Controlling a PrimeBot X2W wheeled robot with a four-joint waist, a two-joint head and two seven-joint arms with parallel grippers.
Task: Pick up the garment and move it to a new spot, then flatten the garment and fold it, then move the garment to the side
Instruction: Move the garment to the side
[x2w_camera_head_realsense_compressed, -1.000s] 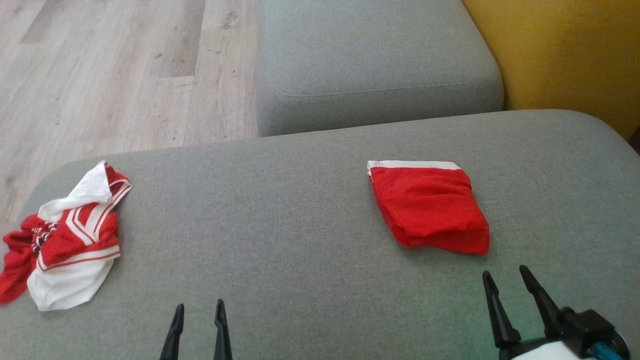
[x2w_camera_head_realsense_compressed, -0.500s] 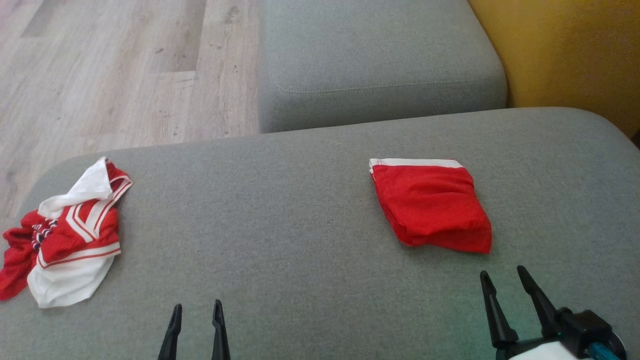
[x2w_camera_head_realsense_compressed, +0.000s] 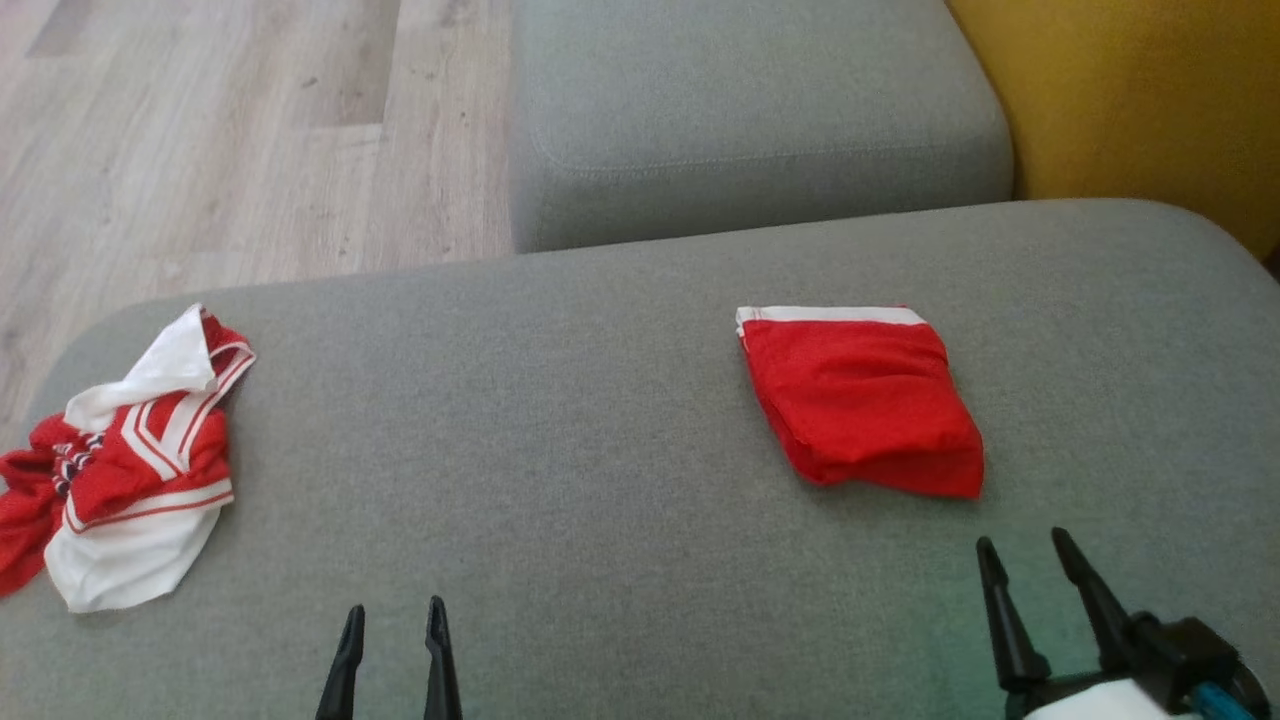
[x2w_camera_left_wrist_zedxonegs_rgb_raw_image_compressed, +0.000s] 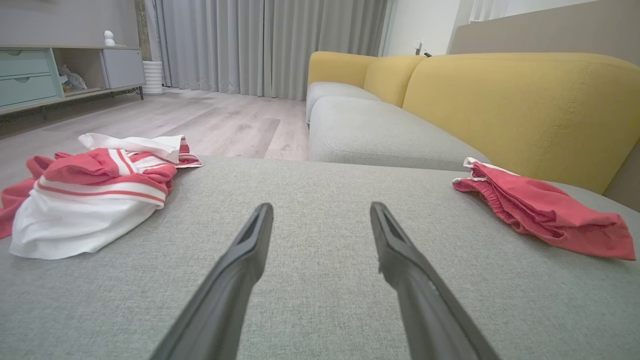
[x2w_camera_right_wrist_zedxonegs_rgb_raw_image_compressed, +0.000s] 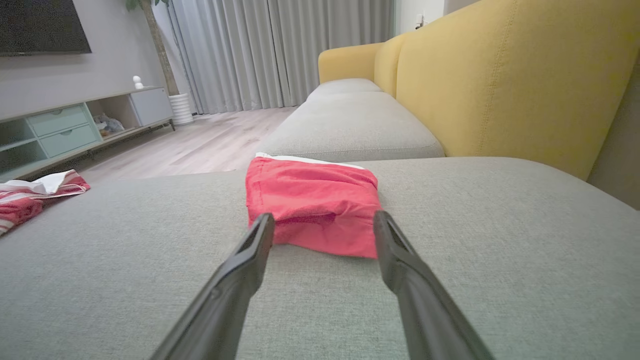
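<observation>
A red garment with a white band (x2w_camera_head_realsense_compressed: 860, 400) lies folded into a small square on the right part of the grey cushion (x2w_camera_head_realsense_compressed: 560, 450). Just short of its near edge my right gripper (x2w_camera_head_realsense_compressed: 1022, 540) stands open and holds nothing. The right wrist view frames the folded garment (x2w_camera_right_wrist_zedxonegs_rgb_raw_image_compressed: 310, 192) between that gripper's (x2w_camera_right_wrist_zedxonegs_rgb_raw_image_compressed: 322, 217) fingertips, a little beyond them. A crumpled red-and-white striped garment (x2w_camera_head_realsense_compressed: 130, 460) sits at the cushion's left edge. My left gripper (x2w_camera_head_realsense_compressed: 395, 608) is open over bare cushion near the front. In the left wrist view it (x2w_camera_left_wrist_zedxonegs_rgb_raw_image_compressed: 321, 207) has the crumpled garment (x2w_camera_left_wrist_zedxonegs_rgb_raw_image_compressed: 90, 200) to its left and the folded one (x2w_camera_left_wrist_zedxonegs_rgb_raw_image_compressed: 540, 210) to its right.
A second grey seat cushion (x2w_camera_head_realsense_compressed: 750, 110) lies beyond the one I work on. The yellow backrest (x2w_camera_head_realsense_compressed: 1150, 100) rises at the right. Wooden floor (x2w_camera_head_realsense_compressed: 200, 150) runs along the left and far side, with a low cabinet (x2w_camera_left_wrist_zedxonegs_rgb_raw_image_compressed: 50, 75) and grey curtains (x2w_camera_left_wrist_zedxonegs_rgb_raw_image_compressed: 260, 45) behind.
The head view has shifted slightly. Both garments lie where they were and both grippers stay open.
</observation>
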